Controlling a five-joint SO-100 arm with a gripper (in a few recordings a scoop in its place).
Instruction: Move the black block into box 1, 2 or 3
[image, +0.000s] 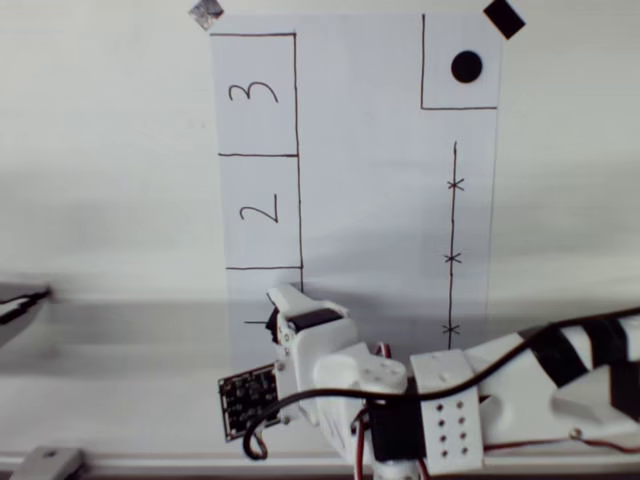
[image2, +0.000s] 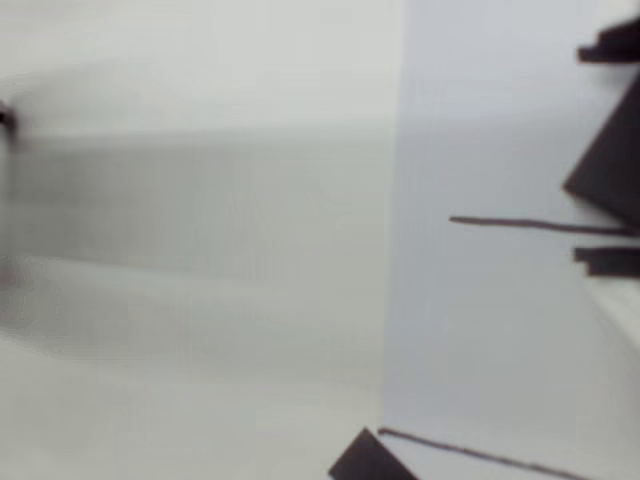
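1. So, the gripper (image: 277, 318) is seen over box 1 (image: 240, 298), at 6 o'clock on the paper sheet (image: 370, 200).
2. A dark shape, likely the black block (image2: 608, 175), is caught at 3 o'clock in the wrist view, right at the fingertips.
3. Whether it's clamped can't be told.

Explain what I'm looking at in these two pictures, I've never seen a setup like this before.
This is a small white robot arm on a pale table. One picture looks straight down from above; the other, blurry, comes from a camera on the arm's wrist. A white paper sheet lies on the table, drawn with boxes numbered 3 and 2, a black dot in a square, and a line with crosses. The arm's pincer hangs over the sheet's near end. Whether it holds anything, I cannot tell.
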